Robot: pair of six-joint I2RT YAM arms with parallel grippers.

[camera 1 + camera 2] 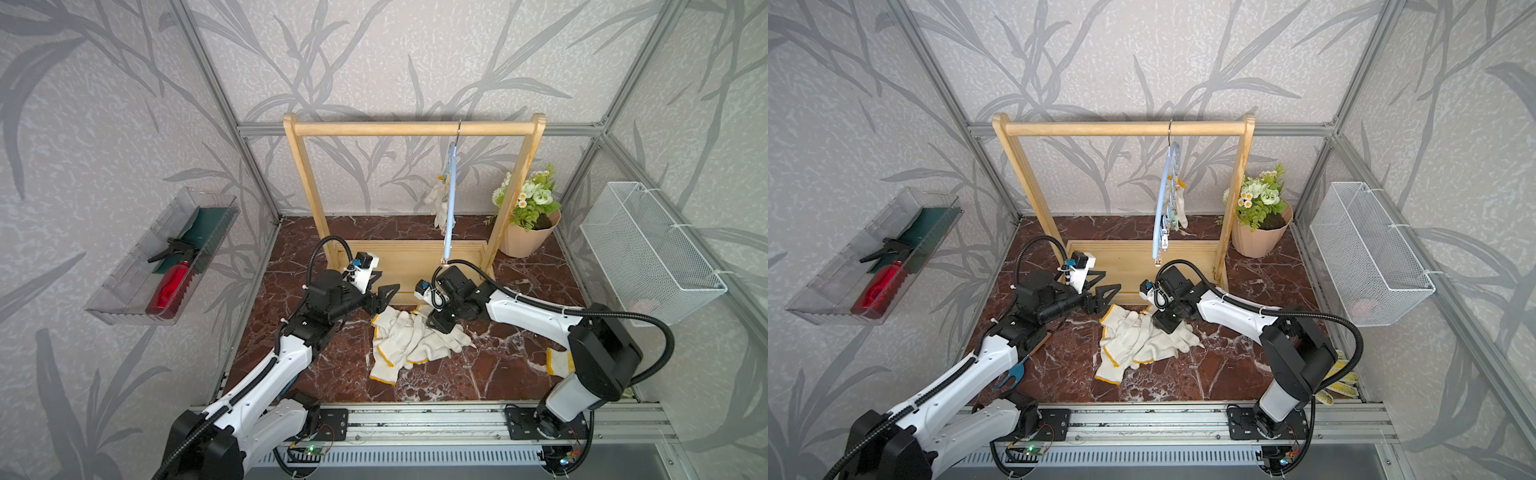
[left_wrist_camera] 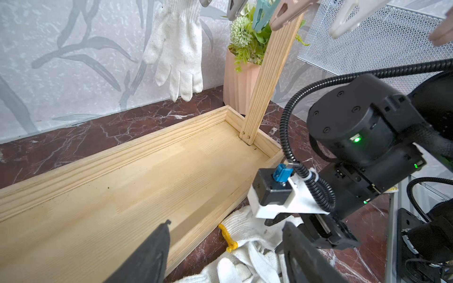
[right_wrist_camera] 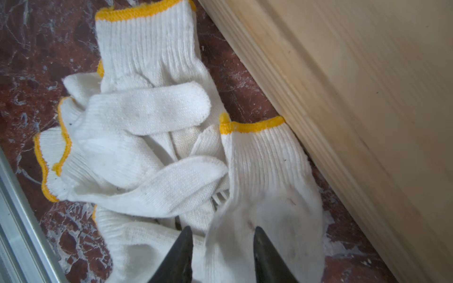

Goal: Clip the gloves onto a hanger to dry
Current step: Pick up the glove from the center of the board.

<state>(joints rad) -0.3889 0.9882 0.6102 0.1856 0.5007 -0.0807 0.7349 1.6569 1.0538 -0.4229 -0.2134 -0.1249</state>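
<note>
Several white gloves (image 1: 407, 336) (image 1: 1138, 336) (image 3: 147, 110) with yellow-trimmed cuffs lie piled on the marble floor in front of the rack's wooden base. My right gripper (image 1: 437, 327) (image 1: 1165, 322) (image 3: 223, 235) points down into the pile, its jaws apart with a raised fold of one glove between them. My left gripper (image 1: 380, 286) (image 1: 1102, 286) (image 2: 226, 224) hovers open and empty over the pile's rear left edge. A blue hanger (image 1: 449, 199) (image 1: 1163, 199) with clips hangs from the rail, and one white glove (image 1: 439, 203) (image 2: 176, 49) is clipped to it.
The wooden rack (image 1: 415, 129) stands at the back, a flower pot (image 1: 528, 232) beside its right post. A wire basket (image 1: 648, 249) is on the right wall, a clear tray (image 1: 124, 291) with a red bottle on the left. A yellow-patterned glove (image 1: 1341, 378) lies front right.
</note>
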